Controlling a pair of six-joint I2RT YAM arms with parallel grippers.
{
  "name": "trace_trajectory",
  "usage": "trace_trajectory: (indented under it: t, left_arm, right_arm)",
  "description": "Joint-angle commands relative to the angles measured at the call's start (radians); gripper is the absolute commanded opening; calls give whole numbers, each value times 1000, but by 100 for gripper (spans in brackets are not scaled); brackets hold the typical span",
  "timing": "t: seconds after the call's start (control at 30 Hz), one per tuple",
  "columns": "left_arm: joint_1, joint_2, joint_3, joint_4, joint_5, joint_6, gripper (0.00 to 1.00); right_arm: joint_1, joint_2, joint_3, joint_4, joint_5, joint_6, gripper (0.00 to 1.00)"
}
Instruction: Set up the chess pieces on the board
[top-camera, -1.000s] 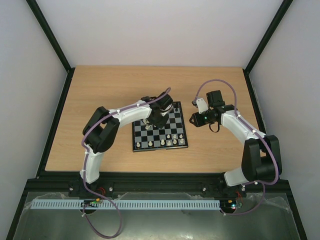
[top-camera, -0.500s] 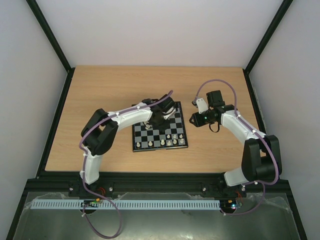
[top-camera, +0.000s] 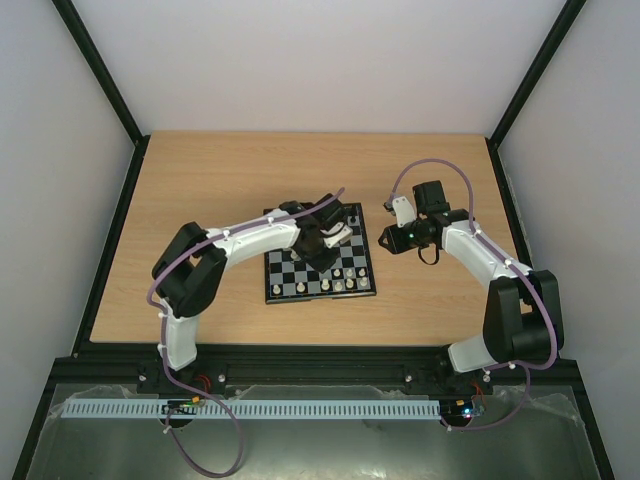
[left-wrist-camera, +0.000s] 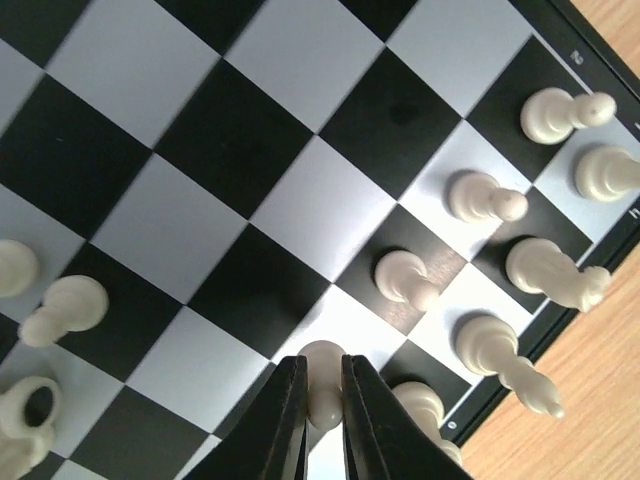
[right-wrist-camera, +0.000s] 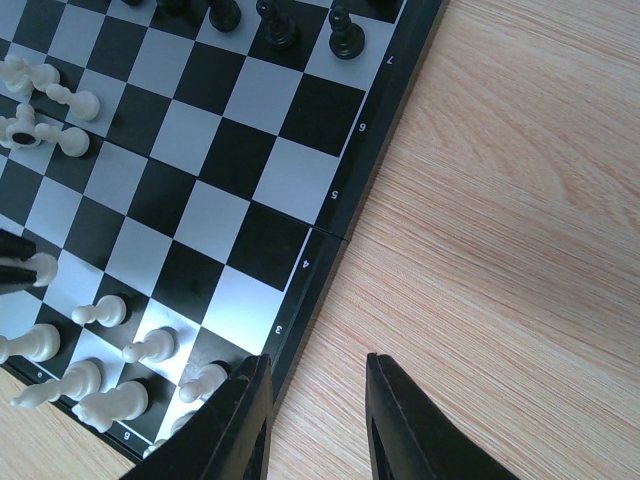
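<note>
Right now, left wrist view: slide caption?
Left jaws shut on a cream piece over the board, other cream pieces standing nearby.

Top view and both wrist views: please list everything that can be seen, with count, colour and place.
board: one, black and pale checks, middle of the table
white pieces: many, cream, mostly on the board's near rows
black pieces: several, black, along the board's far edge
table: one, light wood, under everything
left hand: one, black fingers, over the board, shut on the held white piece
right hand: one, black fingers, open and empty, over the table just right of the board
</note>
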Motion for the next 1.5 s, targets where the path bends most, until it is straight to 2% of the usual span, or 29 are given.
trace_trajectory:
  t: [0.0, 0.77, 1.23, 1.47]
  left_arm:
    - [-18, -9, -11, -38, 39, 19, 9]
    - [-34, 47, -10, -37, 20, 11, 10]
    - [-34, 17, -2, -34, -9, 4, 19]
    - [4, -76, 10, -14, -7, -4, 30]
  right_arm:
    - [-3, 13, -5, -39, -20, -14, 29]
    - [-3, 16, -3, -42, -19, -18, 28]
    - [-3, 14, -2, -43, -20, -16, 29]
    - [-4, 20, -4, -44, -22, -17, 29]
